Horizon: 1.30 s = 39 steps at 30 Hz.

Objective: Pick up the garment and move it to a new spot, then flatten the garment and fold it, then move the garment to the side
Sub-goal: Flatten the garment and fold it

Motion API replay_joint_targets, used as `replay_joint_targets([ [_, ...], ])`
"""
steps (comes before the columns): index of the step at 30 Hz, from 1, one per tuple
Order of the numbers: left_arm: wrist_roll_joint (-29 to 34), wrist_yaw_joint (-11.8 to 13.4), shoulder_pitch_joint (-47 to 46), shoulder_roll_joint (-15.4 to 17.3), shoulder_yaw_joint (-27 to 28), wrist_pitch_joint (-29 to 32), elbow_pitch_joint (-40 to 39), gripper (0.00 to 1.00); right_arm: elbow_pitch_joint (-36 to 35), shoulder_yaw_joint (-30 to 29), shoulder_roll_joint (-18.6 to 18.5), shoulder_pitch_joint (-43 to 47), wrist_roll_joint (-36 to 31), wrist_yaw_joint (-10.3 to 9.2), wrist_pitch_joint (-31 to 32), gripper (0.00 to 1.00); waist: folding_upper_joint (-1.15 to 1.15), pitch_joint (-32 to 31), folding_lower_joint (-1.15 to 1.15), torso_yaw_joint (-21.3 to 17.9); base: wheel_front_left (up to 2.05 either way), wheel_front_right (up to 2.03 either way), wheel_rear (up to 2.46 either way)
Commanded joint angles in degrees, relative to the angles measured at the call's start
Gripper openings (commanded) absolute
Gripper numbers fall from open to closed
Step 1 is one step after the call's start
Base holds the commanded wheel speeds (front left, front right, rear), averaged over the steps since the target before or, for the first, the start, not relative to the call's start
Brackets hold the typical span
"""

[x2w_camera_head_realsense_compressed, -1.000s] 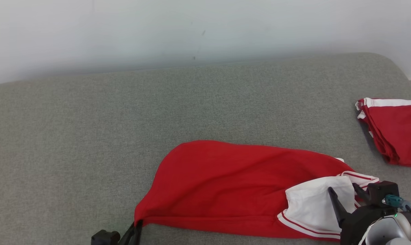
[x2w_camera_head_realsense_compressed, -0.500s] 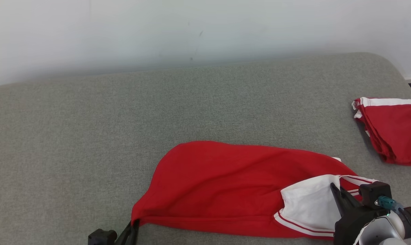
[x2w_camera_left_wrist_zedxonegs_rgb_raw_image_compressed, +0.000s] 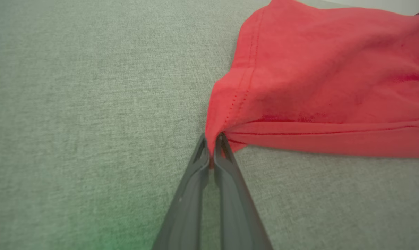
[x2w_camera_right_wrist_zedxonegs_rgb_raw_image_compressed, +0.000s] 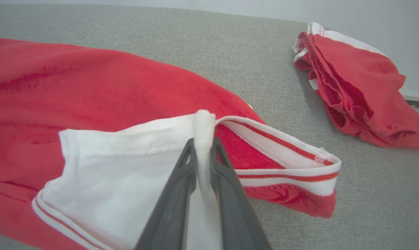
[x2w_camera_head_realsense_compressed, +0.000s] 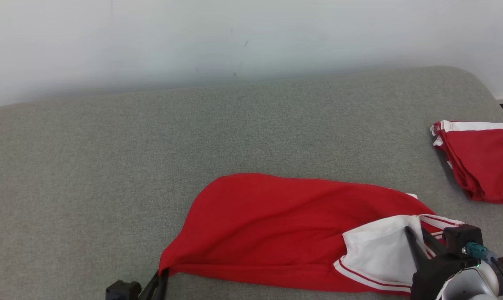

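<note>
A red garment (x2w_camera_head_realsense_compressed: 276,229) with a white panel and white-and-red striped trim lies stretched across the near part of the grey cushion (x2w_camera_head_realsense_compressed: 151,137). My left gripper (x2w_camera_head_realsense_compressed: 163,274) is shut on its red hemmed corner (x2w_camera_left_wrist_zedxonegs_rgb_raw_image_compressed: 216,128) at the lower left. At the lower right, my right gripper (x2w_camera_head_realsense_compressed: 416,233) is slightly open around the white panel's edge (x2w_camera_right_wrist_zedxonegs_rgb_raw_image_compressed: 203,128), the fabric between both fingers. The striped band (x2w_camera_right_wrist_zedxonegs_rgb_raw_image_compressed: 285,149) curls up beside those fingers. The garment spans between the two grippers, slightly raised at the right end.
A second red garment (x2w_camera_head_realsense_compressed: 480,160) with white trim lies folded at the cushion's right edge, also in the right wrist view (x2w_camera_right_wrist_zedxonegs_rgb_raw_image_compressed: 351,90). A pale wall (x2w_camera_head_realsense_compressed: 235,37) rises behind the cushion. Bare grey fabric spreads left and behind the garment.
The garment's left corner and my left gripper have drifted slightly leftward and down. The right gripper has shifted a little with the white panel. The left hold stays the same; the right fingers have closed in around the white fabric.
</note>
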Motion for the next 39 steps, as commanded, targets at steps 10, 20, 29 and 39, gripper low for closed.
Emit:
replay_joint_targets([
  [10, 0.3, 0.0, 0.7, -0.1, 0.5, -0.2, -0.1, 0.00, -2.3, 0.2, 0.9, 1.2, -0.8, 0.01, -0.2, 1.00, 0.00, 0.3, 0.01, 0.1, 0.00, 0.00, 0.00],
  [20, 0.2, 0.0, 1.1, 0.0, 1.0, -0.2, 0.0, 0.00, -4.2, 2.0, 1.2, 2.3, -0.6, 0.01, 0.5, 0.50, 0.00, 0.1, 0.01, 0.0, 0.00, 0.00, 0.00],
  [29, 0.0, 0.0, 1.6, -0.1, 0.8, -0.2, -0.1, 0.00, -4.4, 2.0, 1.3, 2.9, -0.9, 0.01, 0.9, 0.53, 0.00, -0.2, 0.01, 0.0, 0.00, 0.00, 0.00],
  [39, -0.5, 0.0, 0.7, 0.2, 0.2, -0.2, -0.2, 0.00, -0.9, 0.3, 0.7, 0.4, -0.9, 0.01, 1.9, 0.32, 0.00, 0.6, 0.01, 0.6, 0.00, 0.00, 0.00],
])
